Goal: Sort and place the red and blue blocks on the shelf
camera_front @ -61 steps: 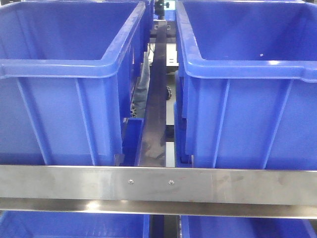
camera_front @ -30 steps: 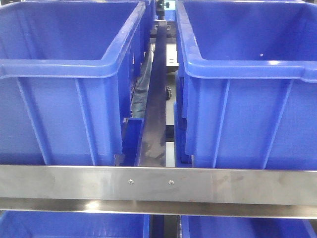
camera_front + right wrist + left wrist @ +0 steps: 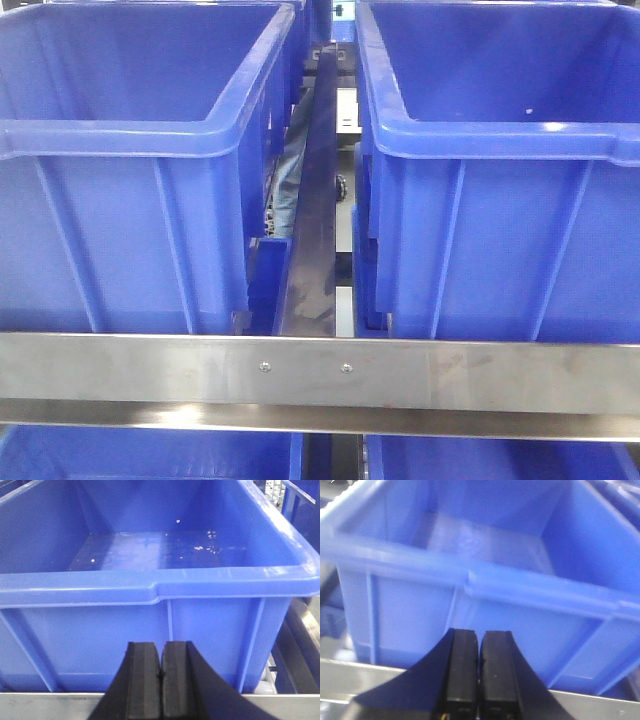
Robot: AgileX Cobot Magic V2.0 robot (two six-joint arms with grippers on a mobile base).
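Neither the red nor the blue block shows in any view, so which way they lie from either hand cannot be told, nor which arm is nearer to them. The left gripper [image 3: 479, 680] has its fingers pressed together on nothing, facing the front wall of a blue bin [image 3: 470, 580]. The right gripper [image 3: 161, 680] is likewise pressed together and empty, facing another blue bin [image 3: 150, 587] whose floor holds only pale specks. The shelf crossbar [image 3: 320, 372] runs level below the two bins in the front view. My judgement: the blocks must first be found, probably lower and nearer than both hands
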